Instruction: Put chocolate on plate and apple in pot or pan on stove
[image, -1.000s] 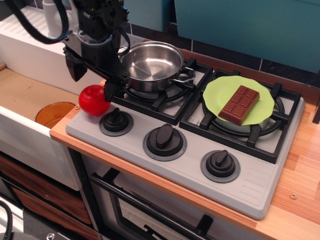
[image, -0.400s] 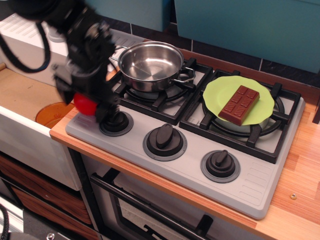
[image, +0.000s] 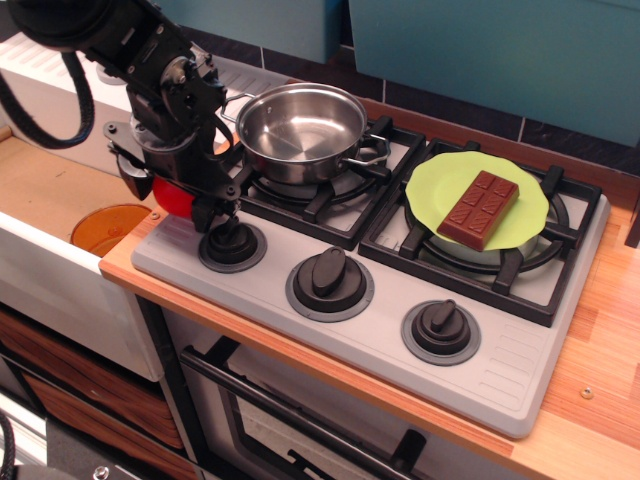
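**Black jaws straddle the red apple at the stove's left edge**

The gripper (image: 172, 192) hangs over the left end of the desk (image: 610, 330), and its black jaws stand on either side of the apple (image: 170, 196); whether they press on it or merely flank it cannot be told from this view. Only a glossy red sliver of the apple shows between the dark finger parts, low at the front left corner of the stove (image: 500, 375), just behind the leftmost knob (image: 231, 243). The arm above it is matte black, boxy, with a ribbed cable looping away to the left.

Right beside the gripper, on the left burner grate, sits the pot (image: 300, 130): round, shallow, mirror-bright steel, with looped wire handles and nothing inside. On the right burner grate lies the plate (image: 430, 190), thin, round and lime green, and the chocolate (image: 478, 209) rests flat on it, a brown bar moulded in raised segments.

The stove is a smooth, light grey slab with black cast-look grates and three round black knobs along its front edge. It sits on a warm, wood-grain desk. Off the desk's left edge is a pale sunken basin holding an amber translucent disc (image: 105, 228). Behind the stove run dark tiles and teal panels. Below the front edge is a dark oven door with a bar handle.
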